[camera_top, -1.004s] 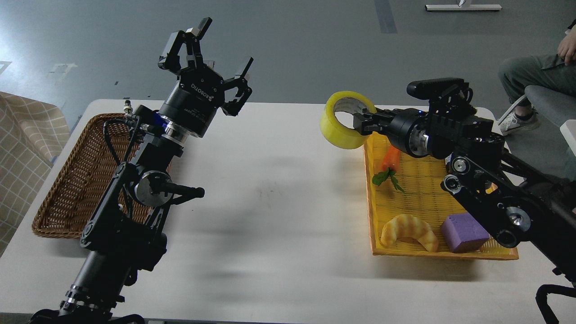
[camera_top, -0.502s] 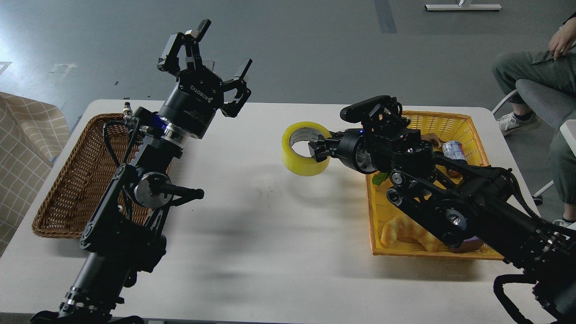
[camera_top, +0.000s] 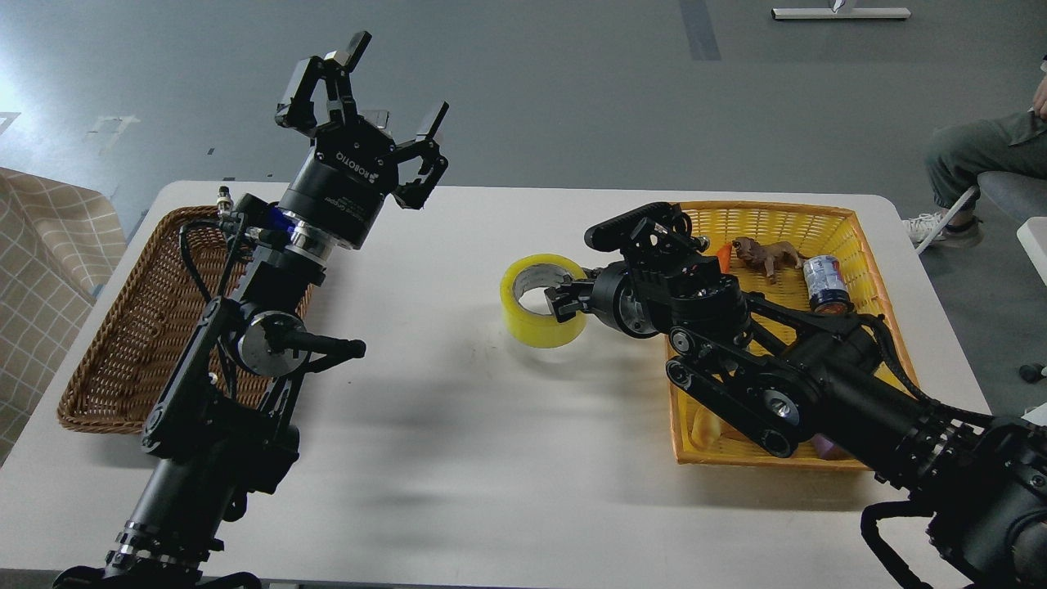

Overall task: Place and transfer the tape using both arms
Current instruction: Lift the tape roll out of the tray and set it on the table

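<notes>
The yellow tape roll (camera_top: 533,319) with a grey-white core stands low at the middle of the white table (camera_top: 458,458), at or just above its surface. My right gripper (camera_top: 564,298) is shut on the roll's right wall, one finger inside the core. The right arm reaches left across the yellow basket. My left gripper (camera_top: 368,98) is open and empty, raised high above the table's far left, well apart from the tape.
A brown wicker basket (camera_top: 123,327) lies at the left under my left arm. A yellow basket (camera_top: 867,245) at the right holds a toy animal (camera_top: 765,255), a small can (camera_top: 820,282) and items hidden by my arm. A seated person (camera_top: 981,155) is at far right.
My right arm has carried the tape leftward and down, from above the yellow basket's corner to the table's middle. The left arm shifted slightly left, gripper still open.
</notes>
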Action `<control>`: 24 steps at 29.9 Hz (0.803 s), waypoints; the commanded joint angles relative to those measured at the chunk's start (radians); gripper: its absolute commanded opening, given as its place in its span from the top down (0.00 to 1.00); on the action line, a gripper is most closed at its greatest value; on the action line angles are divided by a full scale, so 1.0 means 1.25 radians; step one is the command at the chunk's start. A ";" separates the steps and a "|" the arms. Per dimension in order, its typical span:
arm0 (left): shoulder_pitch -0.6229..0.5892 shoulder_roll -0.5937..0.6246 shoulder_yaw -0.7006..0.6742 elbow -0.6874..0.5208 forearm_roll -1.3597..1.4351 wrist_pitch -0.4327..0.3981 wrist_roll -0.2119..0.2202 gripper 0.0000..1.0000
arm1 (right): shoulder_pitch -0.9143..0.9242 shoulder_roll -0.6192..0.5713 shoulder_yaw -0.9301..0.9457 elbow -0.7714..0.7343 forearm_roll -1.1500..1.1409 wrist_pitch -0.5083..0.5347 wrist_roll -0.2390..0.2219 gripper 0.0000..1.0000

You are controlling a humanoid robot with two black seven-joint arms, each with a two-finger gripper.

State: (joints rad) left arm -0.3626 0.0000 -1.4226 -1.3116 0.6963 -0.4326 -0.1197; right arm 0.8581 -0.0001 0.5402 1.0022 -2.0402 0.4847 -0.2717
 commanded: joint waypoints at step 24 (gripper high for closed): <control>0.004 0.000 0.000 0.001 -0.004 -0.004 0.000 0.02 | -0.081 0.000 0.038 0.011 0.017 -0.028 -0.001 1.00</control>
State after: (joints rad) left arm -0.3579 0.0000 -1.4210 -1.3100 0.6918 -0.4372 -0.1197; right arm 0.7585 0.0000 0.5766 1.0159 -2.0206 0.4495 -0.2729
